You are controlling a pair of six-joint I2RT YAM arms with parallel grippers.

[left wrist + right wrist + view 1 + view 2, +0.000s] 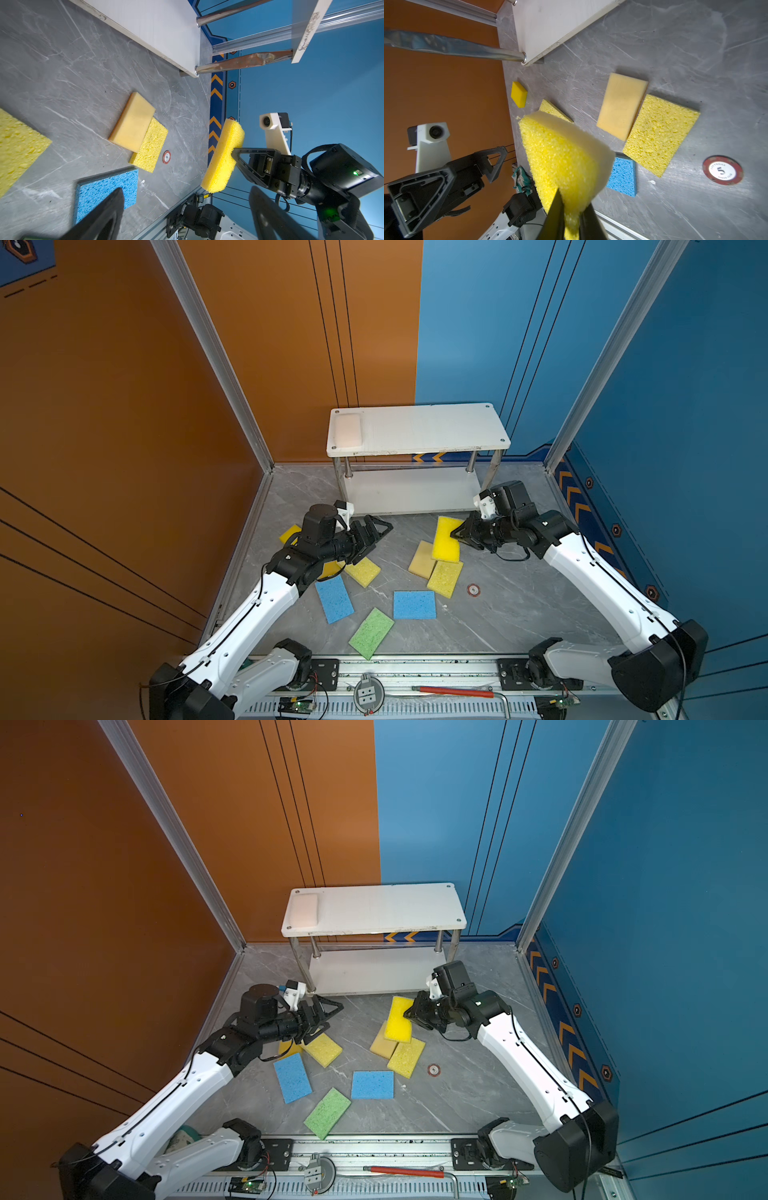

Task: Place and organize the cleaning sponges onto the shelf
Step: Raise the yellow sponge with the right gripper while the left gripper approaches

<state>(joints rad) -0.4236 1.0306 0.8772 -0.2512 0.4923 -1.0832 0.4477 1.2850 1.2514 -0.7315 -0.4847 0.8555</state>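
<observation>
Nearest, the green sponge (371, 633) looks light and squashy like the yellow sponge (446, 539) the right jaws pinch by its edge; left jaws gape empty.

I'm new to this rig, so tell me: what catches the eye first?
The right tool grips a bright yellow foam sponge above the grey marble-look table. Behind stands a white two-tier shelf, one pale pinkish sponge on its top board's left end.

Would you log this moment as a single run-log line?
right gripper: shut on bright yellow sponge | left gripper: open, empty | shelf: pale sponge on top tier
</observation>
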